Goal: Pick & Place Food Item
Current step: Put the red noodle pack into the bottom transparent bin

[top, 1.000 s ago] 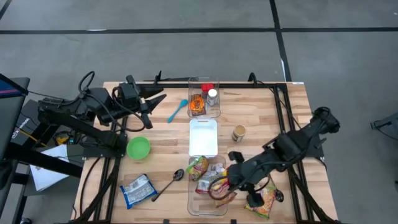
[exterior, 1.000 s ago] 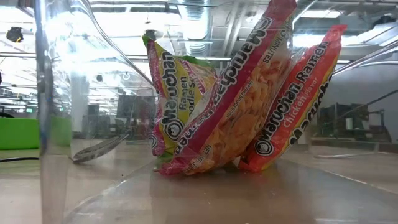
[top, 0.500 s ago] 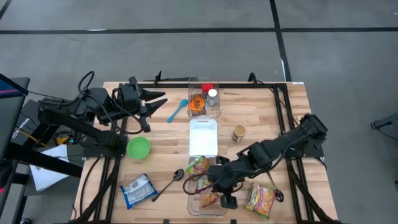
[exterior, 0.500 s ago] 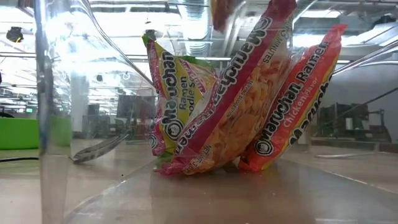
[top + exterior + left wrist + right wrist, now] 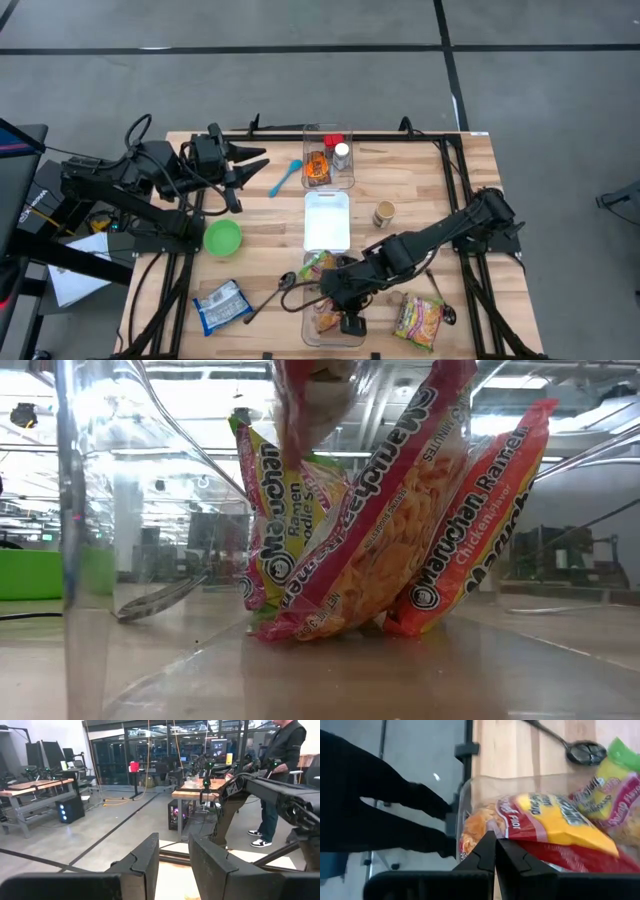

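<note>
Three Maruchan ramen packets (image 5: 370, 530) lean together inside a clear plastic container (image 5: 90, 510). Another packet (image 5: 310, 405) hangs above them, partly out of view.

Black spoon (image 5: 268, 298): lying on the wood just beside the right gripper (image 5: 495, 840).
Green bowl (image 5: 223, 237): well apart from it, nearer the left gripper (image 5: 258, 156).
Blue spatula (image 5: 287, 176): near the left gripper's tips.
Person (image 5: 280, 775): standing in the room beyond the left gripper, in a dark top.

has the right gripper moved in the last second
Yes. The right gripper swung from beside the loose ramen packet to over the clear bin.
</note>
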Controlling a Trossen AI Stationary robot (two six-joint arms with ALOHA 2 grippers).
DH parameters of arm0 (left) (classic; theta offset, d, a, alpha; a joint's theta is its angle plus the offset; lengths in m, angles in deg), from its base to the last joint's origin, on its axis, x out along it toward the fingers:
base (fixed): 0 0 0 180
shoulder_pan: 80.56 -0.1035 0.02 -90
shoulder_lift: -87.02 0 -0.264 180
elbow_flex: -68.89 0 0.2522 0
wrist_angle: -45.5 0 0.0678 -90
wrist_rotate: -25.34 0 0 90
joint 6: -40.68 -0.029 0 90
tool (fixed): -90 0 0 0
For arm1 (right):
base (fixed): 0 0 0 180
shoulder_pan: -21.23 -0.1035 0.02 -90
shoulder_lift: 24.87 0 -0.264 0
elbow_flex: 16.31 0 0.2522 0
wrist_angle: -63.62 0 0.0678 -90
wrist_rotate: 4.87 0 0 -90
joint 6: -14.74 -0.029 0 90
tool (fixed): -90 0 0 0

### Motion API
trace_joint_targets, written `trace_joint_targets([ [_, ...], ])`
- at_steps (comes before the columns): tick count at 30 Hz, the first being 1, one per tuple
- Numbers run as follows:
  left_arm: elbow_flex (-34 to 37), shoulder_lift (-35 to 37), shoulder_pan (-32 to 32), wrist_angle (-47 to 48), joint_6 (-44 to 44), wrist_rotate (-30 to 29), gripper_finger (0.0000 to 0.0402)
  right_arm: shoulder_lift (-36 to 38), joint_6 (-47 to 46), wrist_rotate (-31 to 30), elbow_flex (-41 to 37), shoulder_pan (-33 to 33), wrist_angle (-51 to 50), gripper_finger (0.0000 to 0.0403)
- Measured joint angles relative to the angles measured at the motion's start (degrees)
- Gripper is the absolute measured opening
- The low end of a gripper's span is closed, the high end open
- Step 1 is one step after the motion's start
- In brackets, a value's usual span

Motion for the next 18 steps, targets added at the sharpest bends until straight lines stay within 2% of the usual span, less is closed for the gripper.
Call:
trace_joint_targets([
  [5,0.0,0.0,0.0,0.0,0.0,0.0,0.0099,-2.3,1.8,2.4,0.1,0.4,2.9,0.0],
  [16,0.0,0.0,0.0,0.5,0.0,0.0,0.0099,-4.2,4.7,2.8,0.0,3.1,2.6,0.0],
  [18,0.0,0.0,0.0,0.5,0.0,0.0,0.0099,-5.7,5.3,4.8,0.3,3.2,4.3,0.0],
])
